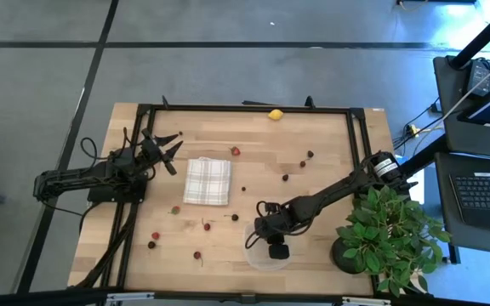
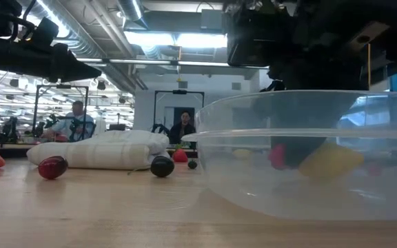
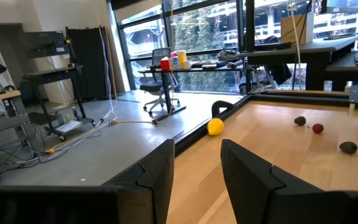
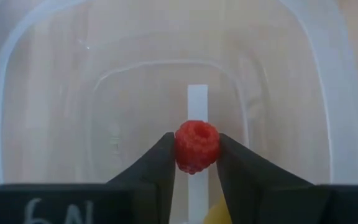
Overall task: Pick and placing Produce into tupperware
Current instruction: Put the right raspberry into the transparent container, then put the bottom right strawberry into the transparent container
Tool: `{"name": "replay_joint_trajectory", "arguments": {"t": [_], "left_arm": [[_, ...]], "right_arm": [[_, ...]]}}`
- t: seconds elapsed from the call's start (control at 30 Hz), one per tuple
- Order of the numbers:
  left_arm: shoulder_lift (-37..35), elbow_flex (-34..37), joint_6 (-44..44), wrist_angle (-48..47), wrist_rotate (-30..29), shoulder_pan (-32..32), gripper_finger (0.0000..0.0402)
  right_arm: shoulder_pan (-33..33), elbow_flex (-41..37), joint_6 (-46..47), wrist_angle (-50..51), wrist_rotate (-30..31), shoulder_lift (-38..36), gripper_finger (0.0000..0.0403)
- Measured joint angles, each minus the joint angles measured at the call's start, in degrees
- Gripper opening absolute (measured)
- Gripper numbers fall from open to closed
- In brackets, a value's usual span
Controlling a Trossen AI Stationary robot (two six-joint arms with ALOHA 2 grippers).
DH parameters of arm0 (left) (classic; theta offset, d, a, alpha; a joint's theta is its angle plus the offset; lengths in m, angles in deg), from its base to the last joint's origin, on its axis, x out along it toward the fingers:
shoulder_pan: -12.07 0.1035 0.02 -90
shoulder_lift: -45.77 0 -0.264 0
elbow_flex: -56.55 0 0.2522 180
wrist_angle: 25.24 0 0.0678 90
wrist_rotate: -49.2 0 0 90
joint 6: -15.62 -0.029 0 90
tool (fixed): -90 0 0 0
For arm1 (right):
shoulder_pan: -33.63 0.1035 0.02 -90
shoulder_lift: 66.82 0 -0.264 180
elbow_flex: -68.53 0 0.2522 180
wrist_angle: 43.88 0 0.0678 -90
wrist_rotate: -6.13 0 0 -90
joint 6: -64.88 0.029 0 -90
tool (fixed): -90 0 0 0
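The tupperware (image 1: pixel 257 259) is a clear shallow container at the table's near edge; in the low view the tupperware (image 2: pixel 253 172) fills the right half. My right gripper (image 1: pixel 276 249) points down into it, shut on a red raspberry (image 4: pixel 197 146). A yellow lemon-like fruit (image 2: pixel 329 160) lies inside on the floor. A second lemon (image 1: pixel 276 114) rests on the table by the far rail. Red and dark berries (image 1: pixel 154 236) are scattered over the table. My left gripper (image 1: pixel 170 146) hovers open left of the checked cloth, touching nothing. My right gripper pinches the raspberry (image 4: pixel 197 155) between its two fingertips (image 4: pixel 164 155), one on each side of the berry. The fingers come from above, pointing down into the tupperware. The berry is held clear of the container's floor (image 4: pixel 123 124).
A white-and-grey checked folded cloth (image 1: pixel 207 181) lies at mid-table. A leafy potted plant (image 1: pixel 385 234) stands at the near right corner, beside my right arm. A black rail (image 1: pixel 245 108) frames the table. Berries (image 3: pixel 317 128) lie toward the far right. People sit in the room behind.
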Motion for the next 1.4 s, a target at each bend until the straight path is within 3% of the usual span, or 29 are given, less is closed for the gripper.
{"name": "replay_joint_trajectory", "arguments": {"t": [0.43,0.73,0.87,1.1,1.3,1.4], "left_arm": [[0.00,0.01,0.02,0.00,0.00,-0.01,0.0126],[-0.01,0.00,0.03,-0.02,0.00,-0.01,0.0126],[-0.01,-0.01,0.05,-0.01,0.00,-0.02,0.0126],[-0.01,-0.01,0.07,-0.02,0.00,0.00,0.0126],[-0.01,-0.01,0.13,-0.02,0.00,-0.02,0.0126],[-0.01,0.00,0.24,-0.01,0.02,-0.01,0.0126]], "right_arm": [[0.00,0.00,-0.03,1.19,-2.84,-0.50,0.0174],[-0.11,0.02,0.30,7.02,0.51,-9.22,0.0176],[-0.35,0.02,9.90,19.17,9.63,-14.95,0.0176],[-3.34,-0.28,27.69,39.63,18.00,-21.99,0.0176],[-7.01,-0.45,37.78,49.93,18.76,-22.21,0.0176],[-8.52,-2.68,38.96,49.18,16.44,-21.97,0.0176]]}}
